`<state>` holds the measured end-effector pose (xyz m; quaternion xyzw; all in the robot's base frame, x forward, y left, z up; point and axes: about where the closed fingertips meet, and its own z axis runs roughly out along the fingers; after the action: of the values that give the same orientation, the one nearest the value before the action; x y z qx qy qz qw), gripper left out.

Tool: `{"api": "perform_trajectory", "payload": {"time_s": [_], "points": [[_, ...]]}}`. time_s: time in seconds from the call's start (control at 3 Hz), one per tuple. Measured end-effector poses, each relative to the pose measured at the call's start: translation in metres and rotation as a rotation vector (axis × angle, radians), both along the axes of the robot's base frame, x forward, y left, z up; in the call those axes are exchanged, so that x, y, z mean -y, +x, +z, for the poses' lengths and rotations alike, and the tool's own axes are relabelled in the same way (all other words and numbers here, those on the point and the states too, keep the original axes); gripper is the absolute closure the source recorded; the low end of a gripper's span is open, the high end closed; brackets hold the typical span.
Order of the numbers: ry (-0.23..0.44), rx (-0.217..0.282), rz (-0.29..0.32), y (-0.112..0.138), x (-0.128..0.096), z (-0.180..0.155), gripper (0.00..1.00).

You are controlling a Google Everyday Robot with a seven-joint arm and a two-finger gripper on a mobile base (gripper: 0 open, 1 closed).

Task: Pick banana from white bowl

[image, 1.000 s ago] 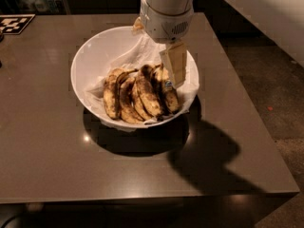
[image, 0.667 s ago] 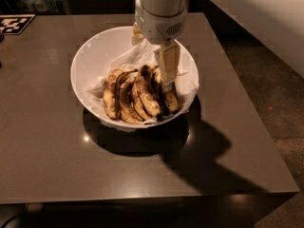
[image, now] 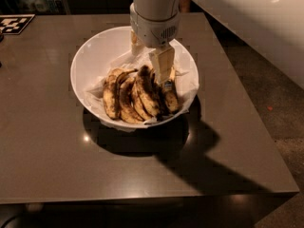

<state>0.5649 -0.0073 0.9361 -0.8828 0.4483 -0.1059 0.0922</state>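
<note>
The white bowl [image: 90, 56] stands on the table, lined with crumpled white paper and holding several brown-blotched bananas. The banana [image: 171, 98] with a small blue sticker lies at the right side of the pile, along the bowl's right wall. My gripper [image: 162, 76] hangs from the white arm and reaches down into the bowl. Its tip is just above the upper end of that banana, close to the sticker. Nothing is lifted out of the bowl.
The bowl sits on a dark brown table [image: 47, 146] whose front and right edges are near. A black-and-white marker tag [image: 14, 23] lies at the far left corner. The arm's white body [image: 247, 18] crosses the upper right. Floor lies to the right.
The gripper has shifted a little to the left and slightly lower into the bowl, closer over the bananas. The bananas and bowl have not moved.
</note>
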Motion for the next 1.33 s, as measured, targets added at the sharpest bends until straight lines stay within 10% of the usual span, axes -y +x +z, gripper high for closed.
{"api": "perform_trajectory", "payload": {"time_s": [1.33], "points": [[-0.003,-0.077,0.039,-0.003,-0.011,-0.035,0.46]]}}
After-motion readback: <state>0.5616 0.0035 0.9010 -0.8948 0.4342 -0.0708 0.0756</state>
